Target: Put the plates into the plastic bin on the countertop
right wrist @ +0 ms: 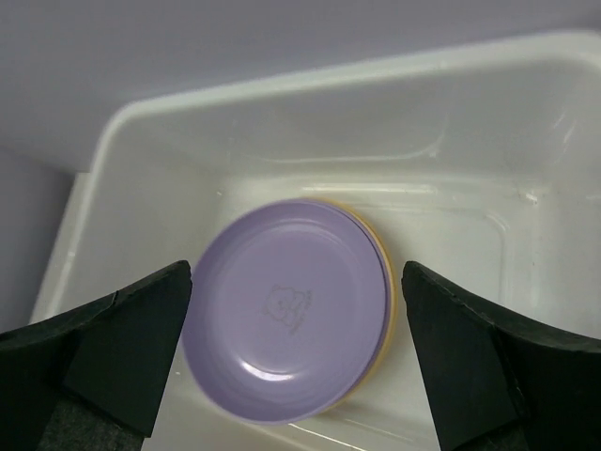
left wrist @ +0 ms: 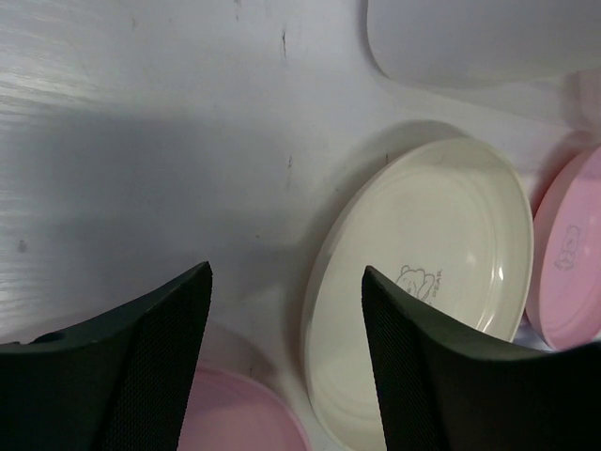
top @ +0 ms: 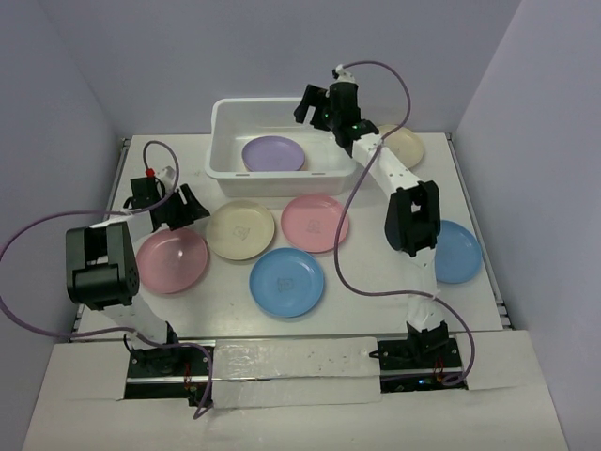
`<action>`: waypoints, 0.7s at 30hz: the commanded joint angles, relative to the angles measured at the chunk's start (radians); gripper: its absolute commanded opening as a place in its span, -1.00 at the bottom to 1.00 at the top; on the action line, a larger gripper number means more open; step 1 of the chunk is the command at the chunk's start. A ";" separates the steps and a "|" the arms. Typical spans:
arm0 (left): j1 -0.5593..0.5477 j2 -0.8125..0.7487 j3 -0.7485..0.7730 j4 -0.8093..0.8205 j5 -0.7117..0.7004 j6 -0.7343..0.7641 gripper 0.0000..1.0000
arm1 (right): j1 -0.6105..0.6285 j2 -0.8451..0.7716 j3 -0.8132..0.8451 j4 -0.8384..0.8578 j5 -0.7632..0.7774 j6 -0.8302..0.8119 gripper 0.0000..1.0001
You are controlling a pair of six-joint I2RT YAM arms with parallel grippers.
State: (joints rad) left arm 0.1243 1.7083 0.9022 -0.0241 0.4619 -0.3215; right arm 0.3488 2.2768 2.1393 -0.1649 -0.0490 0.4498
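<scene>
The white plastic bin [top: 225, 141] stands at the back centre of the countertop [top: 376, 291]. In it a lilac plate [top: 273, 153] lies on an orange-yellow plate [right wrist: 391, 305]; the lilac plate [right wrist: 286, 305] is in the middle of the right wrist view. My right gripper [top: 315, 111] hovers open and empty over the bin [right wrist: 282, 94]. My left gripper [top: 191, 209] is open and empty, low between a pink plate [top: 172, 259] and a cream plate [top: 240, 229]. The left wrist view shows the cream plate [left wrist: 423, 254] and the pink rim [left wrist: 239, 413] between my fingers.
More plates lie on the countertop: pink [top: 315, 223] in front of the bin, blue [top: 286, 282] nearer me, blue [top: 460, 251] partly under the right arm, cream [top: 406, 146] right of the bin. Lilac-grey walls close in three sides.
</scene>
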 commanded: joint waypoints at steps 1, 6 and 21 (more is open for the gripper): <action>-0.026 0.051 0.045 0.061 0.038 0.048 0.38 | -0.027 -0.198 -0.050 0.042 -0.033 -0.045 1.00; -0.046 0.089 0.073 0.047 0.049 0.072 0.24 | -0.063 -0.258 -0.069 -0.001 -0.051 -0.084 1.00; -0.075 0.131 0.105 -0.062 0.025 0.113 -0.53 | -0.174 -0.338 -0.118 -0.047 -0.066 -0.096 1.00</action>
State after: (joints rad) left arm 0.0635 1.8462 0.9863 -0.0466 0.4972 -0.2383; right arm 0.1867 2.0121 2.0153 -0.2156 -0.1070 0.3738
